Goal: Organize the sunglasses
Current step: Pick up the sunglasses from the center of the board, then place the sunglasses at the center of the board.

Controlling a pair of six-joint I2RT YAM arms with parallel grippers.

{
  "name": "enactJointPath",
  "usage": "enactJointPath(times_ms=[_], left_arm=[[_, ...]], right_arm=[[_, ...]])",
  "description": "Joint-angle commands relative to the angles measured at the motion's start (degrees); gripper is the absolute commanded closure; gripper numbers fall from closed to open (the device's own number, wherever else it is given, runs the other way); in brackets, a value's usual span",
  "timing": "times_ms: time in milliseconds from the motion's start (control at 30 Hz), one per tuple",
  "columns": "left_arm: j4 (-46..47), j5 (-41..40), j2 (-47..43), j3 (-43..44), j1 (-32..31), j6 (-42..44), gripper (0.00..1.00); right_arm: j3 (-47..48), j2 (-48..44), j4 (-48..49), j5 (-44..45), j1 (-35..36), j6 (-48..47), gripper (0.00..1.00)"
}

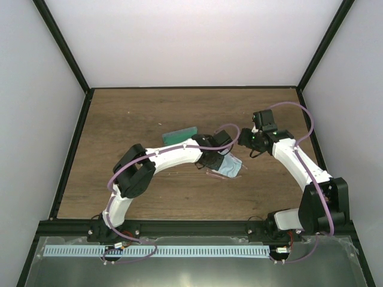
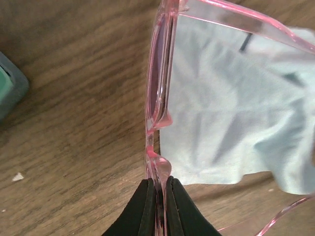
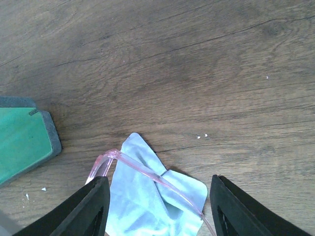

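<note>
Small sunglasses [image 2: 158, 98] with a thin translucent pink plastic frame stand edge-on, running from bottom centre to the top of the left wrist view. Both arms are unfolded, one slim arm [image 2: 256, 30] crossing the upper right.

Top camera looks down from high at the near side, whole table [image 1: 119, 119] in frame. Left wrist camera hugs the sunglasses [image 2: 157, 98] and cloth [image 2: 231, 108]; right wrist sees both from farther back.

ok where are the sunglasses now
Near the middle of the table, the sunglasses are over the light-blue cloth, frame pinched in the left end effector; the teal case lies left of them in the top view.
</note>
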Motion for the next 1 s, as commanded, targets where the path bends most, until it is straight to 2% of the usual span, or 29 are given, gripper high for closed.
enactJointPath(times_ms=[0,200,433,633,867,967], left_arm=[[-4.03,-1.20,-0.38,7.85,0.29,1.14,0.96],[-6.86,-1.10,3.18,16.31,0.79,3.41,0.96],[-8.64,-0.84,14.17,29.78,4.57,5.03,0.96],[-8.51,-1.15,23.66,38.42,9.33,6.10,0.96],[-7.41,-1.44,27.19,39.64,10.79,6.93,0.96],[-7.86,-1.05,26.69,39.23,10.81,6.28,0.89]], right_arm=[[0.63,-0.72,0.64,0.30,-0.62,-0.29,0.43],[3.12,-1.25,-1.73,2.99,-0.93,-0.37,0.43],[6.17,-4.48,-3.58,6.29,-0.94,-0.31,0.43],[5.36,-5.23,-4.25,4.51,-0.92,-0.02,0.42],[3.19,-6.82,-3.52,2.45,-0.94,-0.53,0.38],[2.65,-6.08,-3.24,1.41,-0.97,-0.57,0.38]])
